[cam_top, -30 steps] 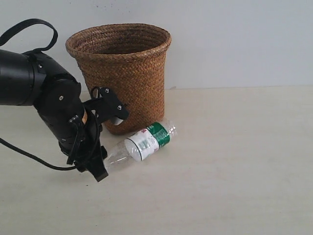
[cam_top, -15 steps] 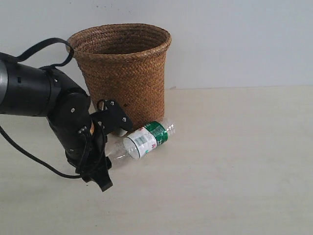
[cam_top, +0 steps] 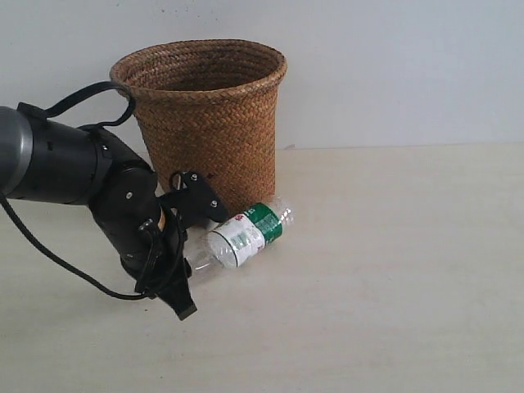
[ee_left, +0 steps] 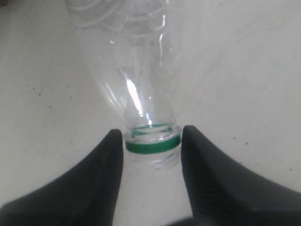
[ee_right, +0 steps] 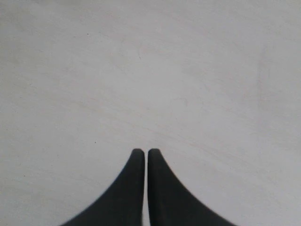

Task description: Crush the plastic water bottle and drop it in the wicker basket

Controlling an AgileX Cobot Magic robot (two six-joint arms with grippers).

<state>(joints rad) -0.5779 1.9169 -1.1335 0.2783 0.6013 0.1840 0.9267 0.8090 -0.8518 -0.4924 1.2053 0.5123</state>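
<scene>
Table (cam_top: pixel 393 270): pale; wicker basket (cam_top: pixel 205 123) upright, plastic water bottle (cam_top: pixel 241 233) lying beside it.
Left tool (ee_left: pixel 152 135): closing around the bottle's neck.
Right tool (ee_right: pixel 146 153): pressed together.

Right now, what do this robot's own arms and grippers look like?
The left arm is a bulky, rounded black housing with a grey band, small screws and black cables looping off it. The left gripper and right gripper have matte black fingers, broad-based and tapering to narrow curved tips.

Bare lab-style test bench — plain white wall (cam_top: pixel 409 65) across the upper frame, pale tabletop (cam_top: pixel 393 286) below, 1 black robot arm (cam_top: pixel 74 176) at left.
</scene>
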